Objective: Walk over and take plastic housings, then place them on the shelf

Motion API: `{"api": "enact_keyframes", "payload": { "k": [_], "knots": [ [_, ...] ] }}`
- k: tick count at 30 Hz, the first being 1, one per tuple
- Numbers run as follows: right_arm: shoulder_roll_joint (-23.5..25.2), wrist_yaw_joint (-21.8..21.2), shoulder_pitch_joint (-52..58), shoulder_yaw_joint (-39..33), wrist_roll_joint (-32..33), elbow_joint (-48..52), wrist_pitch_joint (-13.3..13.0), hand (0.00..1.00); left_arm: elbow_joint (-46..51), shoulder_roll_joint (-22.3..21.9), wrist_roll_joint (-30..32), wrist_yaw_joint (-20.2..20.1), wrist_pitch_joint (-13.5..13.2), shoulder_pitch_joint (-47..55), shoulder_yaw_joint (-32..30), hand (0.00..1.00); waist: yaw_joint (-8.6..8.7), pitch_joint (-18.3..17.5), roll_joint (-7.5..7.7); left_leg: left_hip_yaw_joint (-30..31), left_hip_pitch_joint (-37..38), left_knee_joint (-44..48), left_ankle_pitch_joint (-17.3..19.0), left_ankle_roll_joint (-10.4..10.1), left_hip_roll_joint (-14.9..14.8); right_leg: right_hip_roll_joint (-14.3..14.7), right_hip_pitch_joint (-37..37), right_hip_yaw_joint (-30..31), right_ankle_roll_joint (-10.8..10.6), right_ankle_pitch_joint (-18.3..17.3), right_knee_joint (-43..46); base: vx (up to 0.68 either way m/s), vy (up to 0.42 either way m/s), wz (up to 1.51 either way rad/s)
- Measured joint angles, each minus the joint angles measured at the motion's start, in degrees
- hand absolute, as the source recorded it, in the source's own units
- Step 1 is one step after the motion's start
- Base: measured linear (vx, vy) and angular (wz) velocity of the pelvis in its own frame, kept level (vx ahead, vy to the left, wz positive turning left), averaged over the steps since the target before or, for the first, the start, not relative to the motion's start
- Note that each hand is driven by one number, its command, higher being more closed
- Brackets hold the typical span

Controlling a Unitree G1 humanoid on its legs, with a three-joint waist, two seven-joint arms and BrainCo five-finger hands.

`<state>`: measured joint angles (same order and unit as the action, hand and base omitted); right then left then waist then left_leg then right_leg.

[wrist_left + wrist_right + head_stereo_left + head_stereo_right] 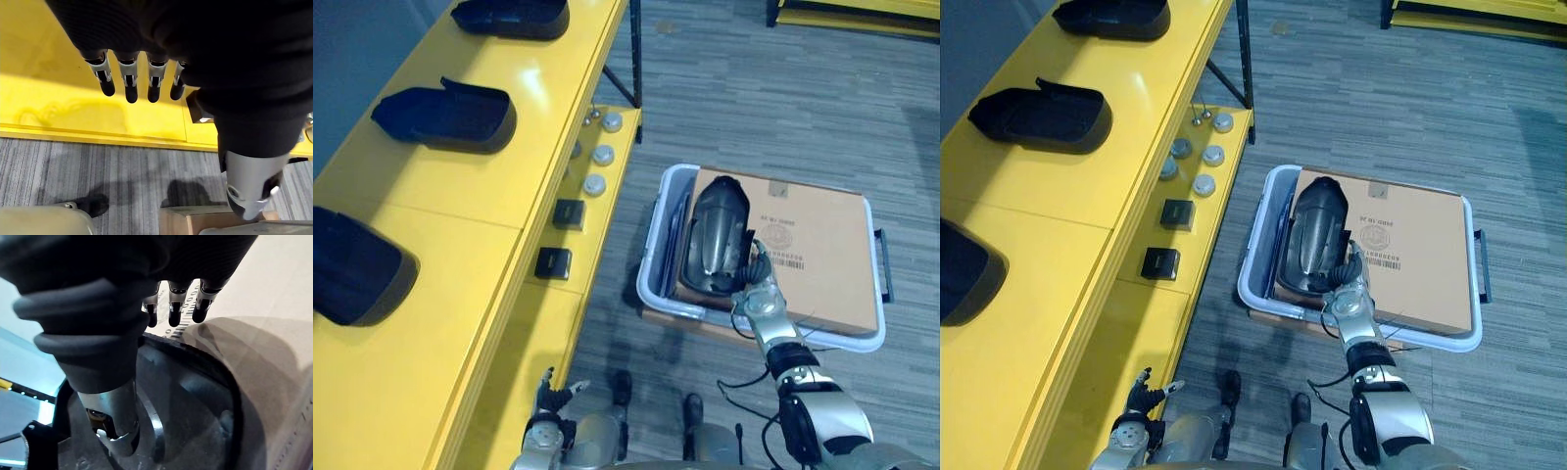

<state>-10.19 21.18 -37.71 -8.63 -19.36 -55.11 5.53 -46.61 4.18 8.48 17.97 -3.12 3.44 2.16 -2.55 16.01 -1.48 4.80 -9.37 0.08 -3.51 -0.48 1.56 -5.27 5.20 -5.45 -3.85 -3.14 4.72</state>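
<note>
- Found the plastic housing (715,230) lying on the cardboard box (822,255) inside the grey bin (653,257).
- Noted the right hand (759,294) straddling its rim, fingers (175,308) straight outside, thumb inside, unclamped.
- Saw the left hand (545,394) low beside the yellow shelf (460,196), fingers relaxed, empty.
- Counted three more housings (445,117) on the shelf.

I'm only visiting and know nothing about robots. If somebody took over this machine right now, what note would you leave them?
Left hand: open, idle, low beside the yellow shelf.
Right hand: open, fingers and thumb straddling the rim of the black housing, not closed on it.
That housing lies on a cardboard box in the grey bin on the floor.
Done: three housings sit on the shelf top.
Left: grip this one, lift, place it on the shelf.
</note>
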Motion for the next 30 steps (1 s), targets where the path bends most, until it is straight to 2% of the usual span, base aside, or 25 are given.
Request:
{"api": "enact_keyframes", "payload": {
  "k": [5, 16, 22, 30],
  "knots": [
    [0.1, -0.1, -1.4, -0.1, -0.3, -2.4, 1.0, 1.0, -0.1, 0.0, -1.3, 1.0, 0.0, -0.1, 0.0, 0.0, -0.12, 0.0, 0.05, 0.4, 0.0, -0.1, -0.5, 0.6, -0.1, 0.1, 0.0, -0.3, 0.0, 0.0, 0.0, 0.03, -0.014, 0.01],
    [1.1, -0.1, -2.4, -0.5, 1.6, -1.3, 0.7, 1.0, 0.1, 0.0, -3.2, 1.0, 0.0, -0.2, -0.1, 0.0, 0.07, 0.6, 1.03, -0.3, 0.6, -0.1, -0.4, 0.5, -0.1, 0.0, -0.2, 0.7, 0.0, 0.0, 0.2, -0.01, -0.005, -0.03],
    [0.9, 0.2, 5.6, -0.5, 1.9, 16.9, 0.6, 1.0, 0.1, -0.1, -3.2, 1.0, 0.1, 0.0, 0.0, 0.0, 0.32, 0.6, 1.08, -0.7, 1.7, -0.5, -0.4, 0.5, -0.2, 0.0, -0.9, 1.1, 0.0, 0.0, 0.2, -0.04, 0.004, -0.03],
    [0.9, 5.4, 17.9, -6.4, 0.6, 36.3, 0.6, 1.0, 6.2, -0.6, -2.3, 1.0, 0.5, 0.7, 0.0, 0.0, 2.0, 0.5, 1.16, -0.9, 2.7, -1.2, -0.4, 0.5, -0.3, 0.1, -1.5, 1.0, -0.2, -0.2, 0.0, 0.01, -0.008, -0.02]
  ]
}}
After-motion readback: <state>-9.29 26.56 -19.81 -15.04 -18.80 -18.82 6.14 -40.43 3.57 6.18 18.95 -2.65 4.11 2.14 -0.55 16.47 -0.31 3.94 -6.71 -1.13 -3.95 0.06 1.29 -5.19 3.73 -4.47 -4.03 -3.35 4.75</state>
